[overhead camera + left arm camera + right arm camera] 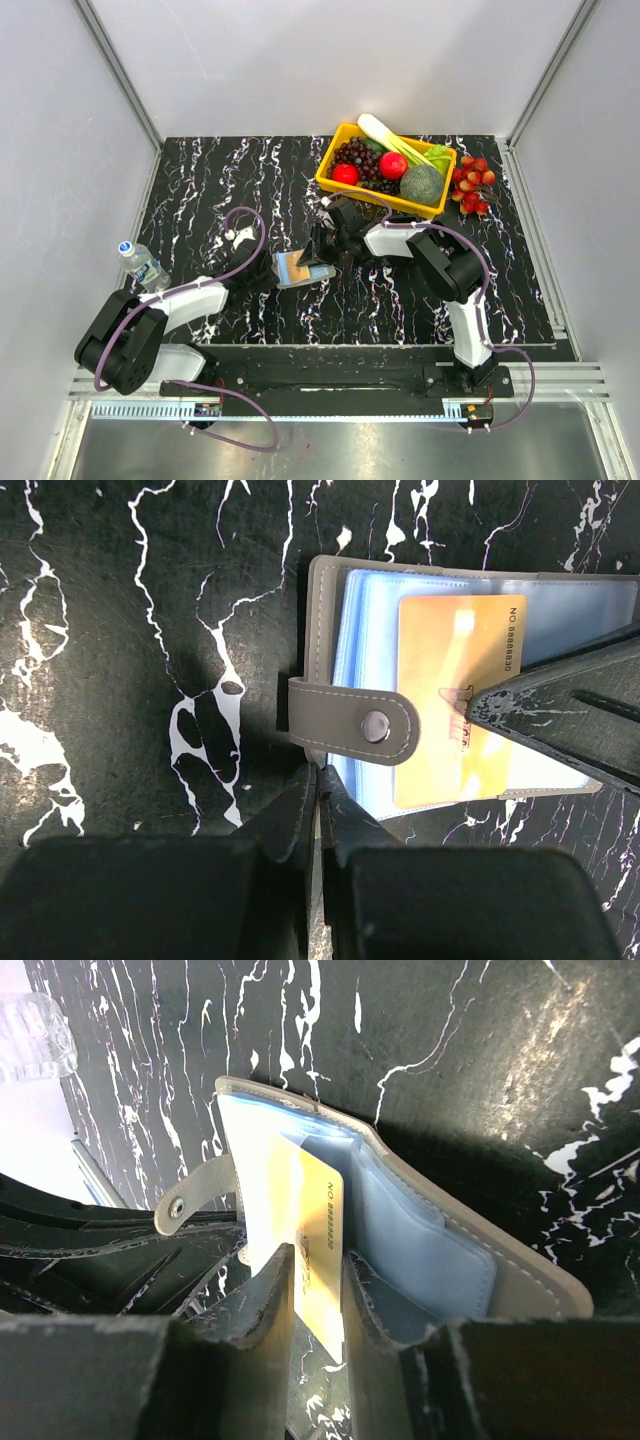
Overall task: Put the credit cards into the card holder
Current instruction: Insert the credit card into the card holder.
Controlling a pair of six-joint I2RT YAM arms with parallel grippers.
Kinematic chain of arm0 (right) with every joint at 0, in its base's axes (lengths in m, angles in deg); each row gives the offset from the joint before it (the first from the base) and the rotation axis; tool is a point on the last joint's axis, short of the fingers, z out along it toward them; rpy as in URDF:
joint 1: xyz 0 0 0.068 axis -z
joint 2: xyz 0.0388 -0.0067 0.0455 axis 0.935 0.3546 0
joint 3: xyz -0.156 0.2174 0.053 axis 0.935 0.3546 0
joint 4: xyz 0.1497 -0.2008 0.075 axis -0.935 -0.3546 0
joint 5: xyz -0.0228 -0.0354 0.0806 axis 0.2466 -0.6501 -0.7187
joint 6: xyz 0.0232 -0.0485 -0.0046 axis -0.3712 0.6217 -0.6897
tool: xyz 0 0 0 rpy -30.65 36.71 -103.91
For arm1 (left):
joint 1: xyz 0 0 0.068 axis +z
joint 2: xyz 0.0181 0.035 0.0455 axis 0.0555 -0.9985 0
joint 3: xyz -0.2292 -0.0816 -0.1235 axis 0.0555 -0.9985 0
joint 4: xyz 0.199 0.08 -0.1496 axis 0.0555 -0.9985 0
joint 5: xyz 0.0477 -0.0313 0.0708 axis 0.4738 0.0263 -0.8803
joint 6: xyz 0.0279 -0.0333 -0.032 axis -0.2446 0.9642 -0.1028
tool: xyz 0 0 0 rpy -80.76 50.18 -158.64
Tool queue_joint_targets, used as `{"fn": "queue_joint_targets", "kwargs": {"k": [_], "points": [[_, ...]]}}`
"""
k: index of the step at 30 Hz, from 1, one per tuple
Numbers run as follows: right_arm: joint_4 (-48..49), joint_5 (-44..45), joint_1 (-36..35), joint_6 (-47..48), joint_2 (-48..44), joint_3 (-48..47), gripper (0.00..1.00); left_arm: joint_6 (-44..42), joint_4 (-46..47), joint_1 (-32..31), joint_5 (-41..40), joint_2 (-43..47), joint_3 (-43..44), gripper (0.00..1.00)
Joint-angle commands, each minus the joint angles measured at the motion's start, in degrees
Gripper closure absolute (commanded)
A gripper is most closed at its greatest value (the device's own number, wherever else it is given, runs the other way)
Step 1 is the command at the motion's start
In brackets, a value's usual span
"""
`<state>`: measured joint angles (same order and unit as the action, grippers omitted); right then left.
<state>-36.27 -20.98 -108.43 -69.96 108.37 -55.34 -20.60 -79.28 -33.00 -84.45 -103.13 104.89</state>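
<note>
**Finding 1: card holder point(322, 630).** It lies open on the table, directly ahead of my left pincer point(316, 785) and beneath my right pincer point(318, 1255). My left pincer is closed, with its tips against the near edge of the grey cover, just below the snap strap point(340, 720). I cannot tell whether they actually nip the cover. If they do not, I judge that any sideways nudge from my right pincer would skate the holder across the slick top.

**Finding 2: orange credit card point(450, 660).** It rests on the clear blue sleeves and shows through the gap of my right pincer, whose jaws stand narrowly apart and grip nothing. I cannot tell how deep the card sits in its sleeve. A part-seated card may drag back out with my fingers when I lift, or buckle if pressed off-line. No other card is in view.

**Finding 3: snap strap.** It sticks up from the cover's edge beside the end of the card nearest my left pincer. It is likely to block further travel or catch the card's edge.

**Surface and room.**
- Pale panel walls point(300, 60) enclose the cell on three sides.
- The table point(220, 190) is glossy black with white veining.
- A yellow basket point(325, 176) of produce sits beyond my right pincer, well apart.
- A cluster of small red fruits point(472, 185) lies just to the basket's right.
- A water bottle point(143, 263) lies left of my left pincer, at the table's edge.
</note>
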Motion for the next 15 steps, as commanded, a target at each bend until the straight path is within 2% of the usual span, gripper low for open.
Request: {"fn": "queue_joint_targets", "kwargs": {"k": [1, 3, 5, 11, 13, 15], "points": [[-2.85, 3.46, 0.62, 2.16, -2.19, 1.37, 0.69, -0.29, -3.22, -0.50, 2.30, -1.57, -0.95, 1.00], [-3.28, 3.90, 0.62, 2.25, -2.45, 1.46, 0.68, -0.29, -3.31, -0.50, 2.22, -1.40, -0.86, 1.00], [-3.72, 4.95, 0.53, 2.60, -3.24, 1.64, 0.62, -0.29, -3.40, -0.50, 2.22, -1.49, -0.77, 1.00], [-6.53, 8.20, 0.70, 3.74, -4.56, 1.72, 0.63, -0.38, -3.40, -0.50, 2.30, -1.49, -0.68, 1.00], [-6.45, 8.65, 0.70, 3.83, -5.00, 2.25, 0.74, -0.47, -3.40, -0.59, 2.48, -1.40, -0.68, 1.00], [-6.27, 7.25, 0.70, 4.09, -4.30, 1.82, 0.78, -0.47, -3.14, -0.50, 2.57, -1.49, -0.77, 1.00]]}}
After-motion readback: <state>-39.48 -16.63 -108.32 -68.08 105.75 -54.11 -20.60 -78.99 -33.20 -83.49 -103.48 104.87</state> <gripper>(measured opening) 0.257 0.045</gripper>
